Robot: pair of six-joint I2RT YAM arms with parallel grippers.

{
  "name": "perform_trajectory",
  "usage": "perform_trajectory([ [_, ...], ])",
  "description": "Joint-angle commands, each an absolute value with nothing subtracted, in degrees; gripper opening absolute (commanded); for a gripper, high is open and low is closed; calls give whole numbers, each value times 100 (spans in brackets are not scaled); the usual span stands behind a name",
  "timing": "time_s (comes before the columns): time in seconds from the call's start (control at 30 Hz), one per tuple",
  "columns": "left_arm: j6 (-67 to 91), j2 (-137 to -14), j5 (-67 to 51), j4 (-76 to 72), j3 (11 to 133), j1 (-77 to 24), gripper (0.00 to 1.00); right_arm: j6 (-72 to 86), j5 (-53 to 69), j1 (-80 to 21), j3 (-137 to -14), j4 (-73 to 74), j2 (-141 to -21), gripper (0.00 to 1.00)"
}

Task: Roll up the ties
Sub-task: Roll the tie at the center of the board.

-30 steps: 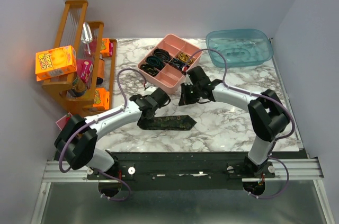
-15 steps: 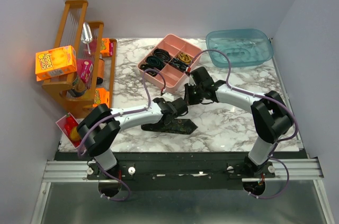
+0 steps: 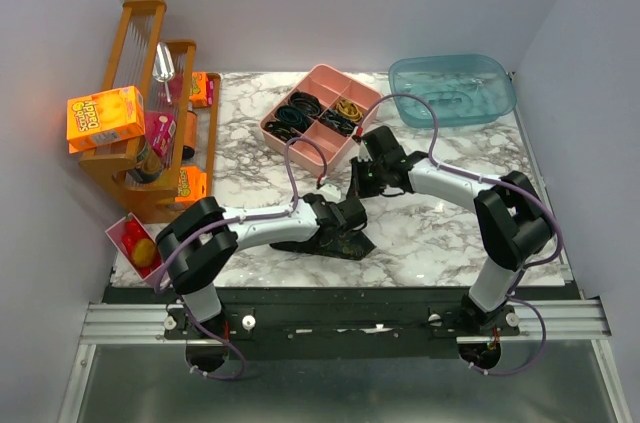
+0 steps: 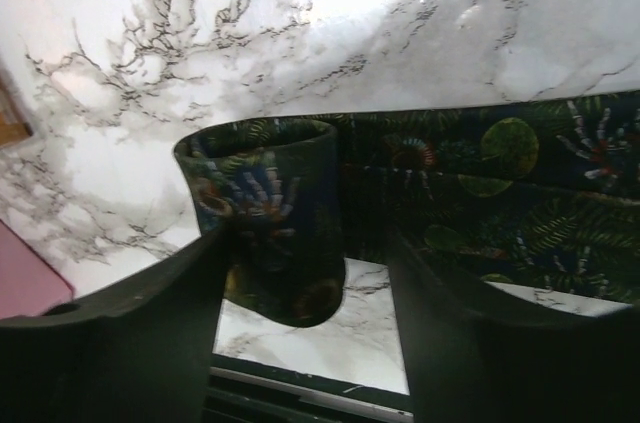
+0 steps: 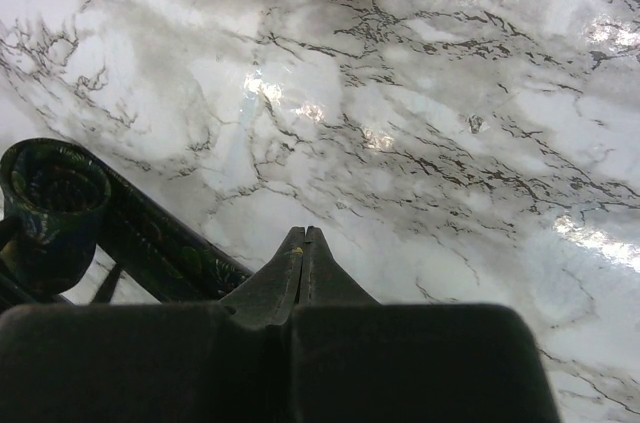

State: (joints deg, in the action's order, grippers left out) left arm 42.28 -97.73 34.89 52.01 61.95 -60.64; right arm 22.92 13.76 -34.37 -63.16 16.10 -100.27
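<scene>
One dark patterned tie lies flat near the table's front edge, its pointed end to the right. In the left wrist view its narrow end is wound into a short upright roll, and the flat part runs off to the right. My left gripper is open, its fingers standing either side of the roll. My right gripper is shut and empty, just above the marble behind the tie. The right wrist view shows the roll at the lower left.
A pink divided tray of black and yellow band loops stands behind the grippers. A blue tub is at the back right. A wooden rack with an orange box stands at the left, with a small pink bin in front of it.
My left arm has swung right along the tie, from its left end toward the pointed end. The tie's flat length looks shorter. The right gripper has barely moved.
</scene>
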Motion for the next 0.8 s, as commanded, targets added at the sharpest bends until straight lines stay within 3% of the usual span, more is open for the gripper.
perform_trajectory([
  [0.0,4360,-9520,3244,4800,6091,-6135,80,2215,1265,-3384,-6223,1547,-10020,3],
  [0.17,4237,-8922,3129,4387,5977,-6126,91,2136,1502,-3393,-6275,1547,-9897,3],
  [0.33,4149,-8157,2980,4123,5775,-5863,95,2074,1669,-3612,-6451,1556,-9774,3],
  [0.77,3972,-6162,54,2366,3789,-2902,97,2206,1986,-4702,-7338,1441,-10274,2],
])
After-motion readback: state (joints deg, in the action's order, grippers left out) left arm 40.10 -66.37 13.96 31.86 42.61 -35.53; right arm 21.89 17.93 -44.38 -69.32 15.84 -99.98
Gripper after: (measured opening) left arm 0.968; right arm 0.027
